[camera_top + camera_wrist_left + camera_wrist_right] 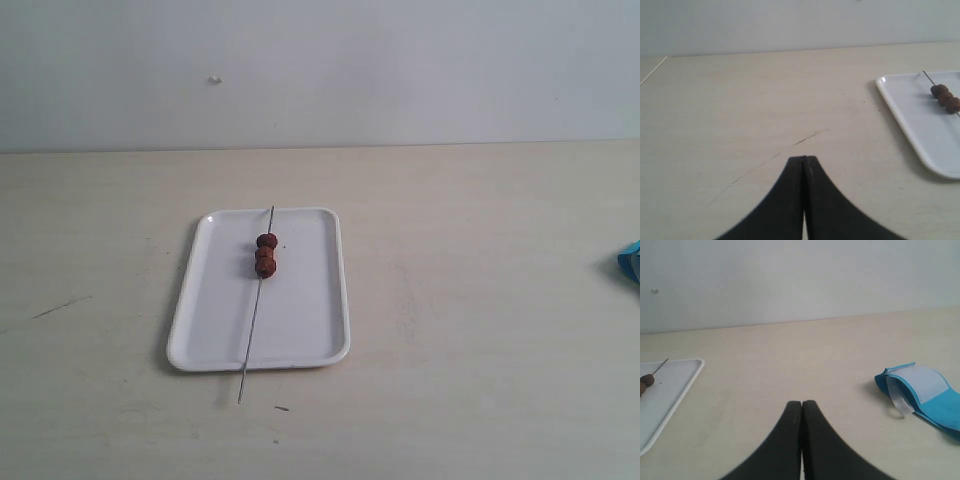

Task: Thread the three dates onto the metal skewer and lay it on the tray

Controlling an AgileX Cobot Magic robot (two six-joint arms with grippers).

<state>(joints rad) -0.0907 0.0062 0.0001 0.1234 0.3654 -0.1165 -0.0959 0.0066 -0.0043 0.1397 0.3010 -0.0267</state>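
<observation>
In the exterior view the white tray [300,330] lies flat on the pale table [480,300], a little left of the middle of the frame. The skewer [250,345] lies along the tray's length, slightly slanted. Its far tip reaches the rim nearest the wall [400,60], and its near end pokes past the lower rim and over the table. The three dates [266,255] sit on the skewer, touching one another in a short row over the upper half of the tray. A blue pouch [630,265] shows at the right edge of the frame, well apart from the tray.

The grippers show only in their own wrist views. The left gripper [804,158] is held low over the bare table and aimed across it towards the wall, its two black fingers pressed together with nothing between them. A thin scratch [810,136] marks the table just ahead of it, and the tray [905,115] with the dates [945,98] lies well off to its side.

The right gripper [802,402] has the same pose, level and pointing at the wall, closed and empty. It sits between the tray's corner [675,385] and the blue pouch [925,395], touching neither.
</observation>
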